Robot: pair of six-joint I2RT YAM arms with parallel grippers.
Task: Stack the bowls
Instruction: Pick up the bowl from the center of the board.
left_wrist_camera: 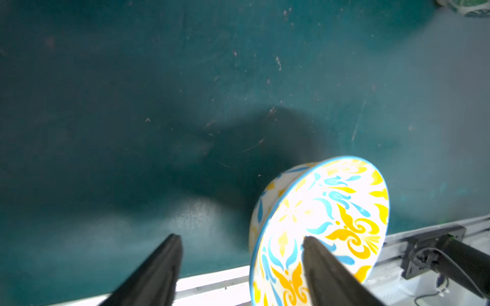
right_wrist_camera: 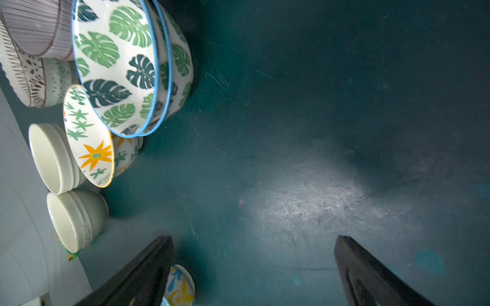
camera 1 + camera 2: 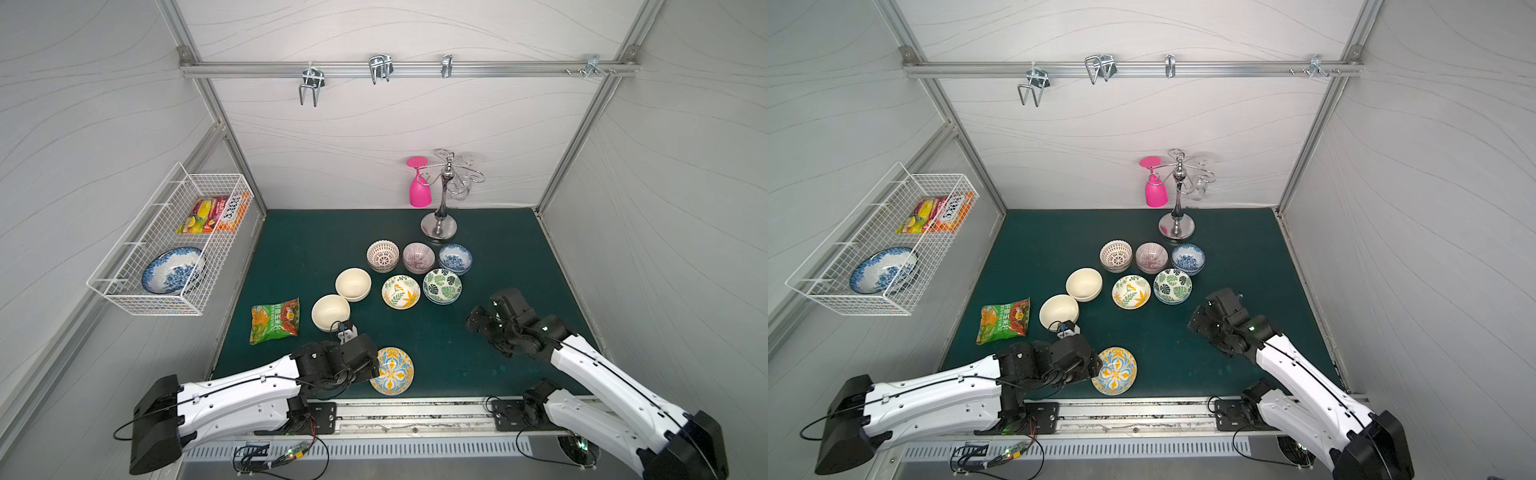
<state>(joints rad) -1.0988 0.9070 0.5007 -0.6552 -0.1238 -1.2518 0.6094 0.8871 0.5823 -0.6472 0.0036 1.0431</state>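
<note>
Both top views sit high over the front edge, looking down across the whole green mat (image 3: 316,249) to the back wall (image 3: 395,137). Left wrist camera is low, tight on the yellow-blue bowl (image 1: 323,217). Right wrist camera, close too, faces the leaf bowl (image 2: 114,66) and catches that yellow-blue bowl as well.

A green snack bag (image 3: 275,320) is being supported by the mat (image 3: 291,249) near the left claw (image 1: 241,238). Well beyond the right claw (image 2: 254,238), a pink glass (image 3: 419,189) is being held upside down by a chrome stand (image 3: 439,220). A blue-and-white dish (image 3: 172,271) and snack packets (image 3: 208,214) are being held in a wire basket (image 3: 137,301), well apart from the left claw.
</note>
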